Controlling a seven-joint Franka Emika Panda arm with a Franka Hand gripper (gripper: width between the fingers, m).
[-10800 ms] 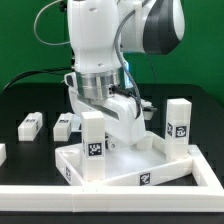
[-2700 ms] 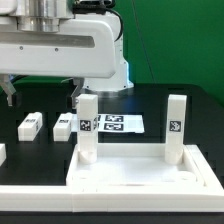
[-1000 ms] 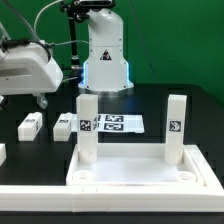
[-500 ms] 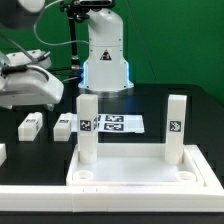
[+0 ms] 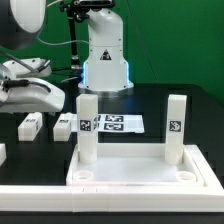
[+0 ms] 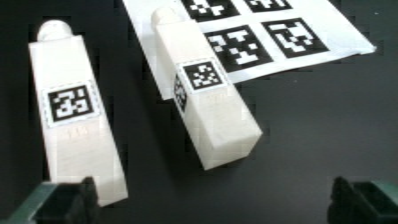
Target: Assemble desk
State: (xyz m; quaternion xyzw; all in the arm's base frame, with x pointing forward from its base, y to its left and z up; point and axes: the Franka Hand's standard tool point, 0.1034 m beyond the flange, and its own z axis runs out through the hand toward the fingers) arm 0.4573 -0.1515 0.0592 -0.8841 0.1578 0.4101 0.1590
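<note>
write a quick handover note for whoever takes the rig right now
gripper: open, empty, above the two loose legs.
tabletop: flat on the table, two upright legs in its far sockets.
loose legs lie flat beside the marker board.
left: fit both loose legs into the empty near sockets.
</note>
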